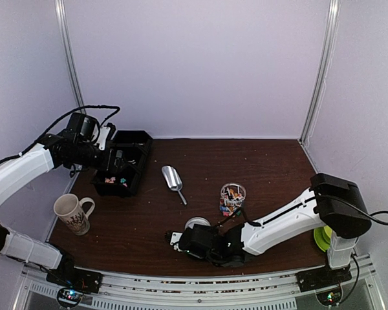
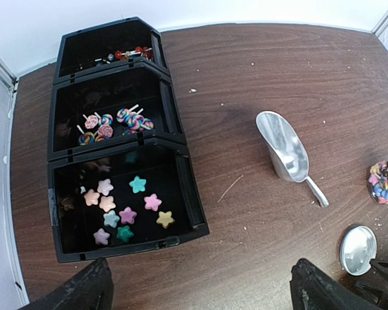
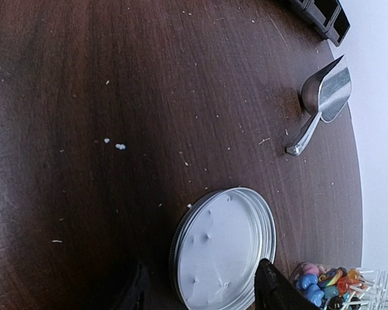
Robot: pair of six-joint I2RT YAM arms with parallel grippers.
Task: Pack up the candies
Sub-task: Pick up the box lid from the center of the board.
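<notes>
The candies lie in a black three-part tray (image 2: 181, 139): coloured stars (image 2: 123, 210) in the near compartment, swirled lollipops (image 2: 113, 123) in the middle one, a few more sweets (image 2: 126, 55) in the far one. More candies fill a clear jar (image 1: 233, 197) at mid-table, also seen at the lower right of the right wrist view (image 3: 330, 284). My left gripper (image 2: 204, 297) hangs open above the bare wood just in front of the tray. My right gripper (image 3: 205, 294) is low over the table, open, straddling the jar's silver lid (image 3: 223, 248); one finger (image 3: 275, 290) is at the lid's rim, the other stands apart from it.
A metal scoop (image 1: 172, 179) lies between the tray and the jar. A patterned mug (image 1: 73, 213) stands at the left front. A green object (image 1: 322, 237) sits at the right edge behind the right arm. Pale crumbs dot the wood.
</notes>
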